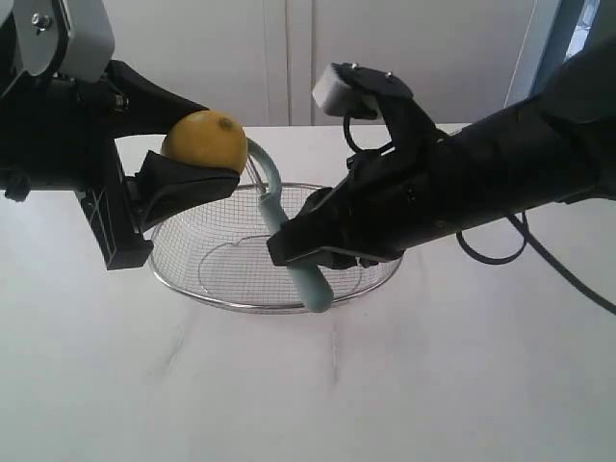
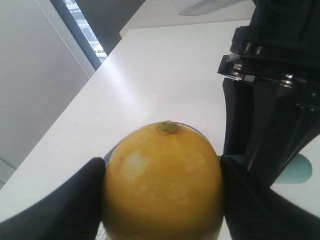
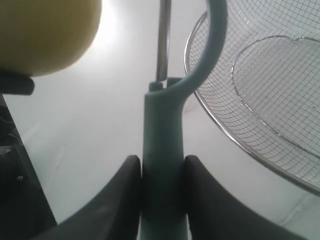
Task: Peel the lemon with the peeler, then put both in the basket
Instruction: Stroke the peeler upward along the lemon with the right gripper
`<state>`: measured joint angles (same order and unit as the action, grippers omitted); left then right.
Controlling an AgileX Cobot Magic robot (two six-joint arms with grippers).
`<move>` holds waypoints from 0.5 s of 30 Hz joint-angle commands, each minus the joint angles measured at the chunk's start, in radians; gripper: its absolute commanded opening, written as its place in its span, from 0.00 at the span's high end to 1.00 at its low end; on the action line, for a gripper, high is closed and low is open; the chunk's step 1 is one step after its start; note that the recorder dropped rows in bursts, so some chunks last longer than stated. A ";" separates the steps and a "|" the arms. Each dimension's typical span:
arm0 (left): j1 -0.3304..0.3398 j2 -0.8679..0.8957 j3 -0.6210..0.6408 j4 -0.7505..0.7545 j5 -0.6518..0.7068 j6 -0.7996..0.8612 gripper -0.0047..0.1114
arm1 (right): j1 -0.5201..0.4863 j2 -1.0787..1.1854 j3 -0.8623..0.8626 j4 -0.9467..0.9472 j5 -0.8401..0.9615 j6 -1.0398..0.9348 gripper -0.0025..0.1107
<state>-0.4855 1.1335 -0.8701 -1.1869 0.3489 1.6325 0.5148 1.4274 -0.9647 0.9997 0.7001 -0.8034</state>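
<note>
My left gripper (image 1: 197, 168) is shut on the yellow lemon (image 1: 204, 141), holding it in the air over the left rim of the wire basket (image 1: 375, 274). In the left wrist view the lemon (image 2: 162, 182) fills the space between both black fingers (image 2: 75, 205), nub end away from the camera. My right gripper (image 1: 298, 245) is shut on the pale teal handle of the peeler (image 1: 313, 284). The peeler's curved head (image 1: 262, 164) reaches up beside the lemon. In the right wrist view the handle (image 3: 162, 130) sits clamped between the fingers, with the lemon (image 3: 45, 35) just beyond the blade.
The silver mesh basket (image 3: 240, 135) stands on a white table (image 1: 308, 385) and holds nothing. A black cable (image 1: 491, 245) hangs from the right arm. A white wall with cabinet doors lies behind the table.
</note>
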 commanded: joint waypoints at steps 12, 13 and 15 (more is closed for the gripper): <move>-0.004 -0.003 0.002 -0.031 0.012 -0.006 0.96 | 0.013 -0.072 -0.025 -0.055 -0.034 0.074 0.98; -0.004 -0.003 0.002 -0.031 0.012 -0.006 0.96 | 0.013 -0.072 -0.025 -0.055 -0.034 0.074 0.98; -0.004 -0.003 0.002 -0.031 0.012 -0.006 0.96 | 0.013 -0.072 -0.025 -0.055 -0.030 0.079 0.98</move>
<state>-0.4855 1.1335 -0.8701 -1.1869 0.3489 1.6325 0.5217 1.3625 -0.9836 0.9472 0.6659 -0.7332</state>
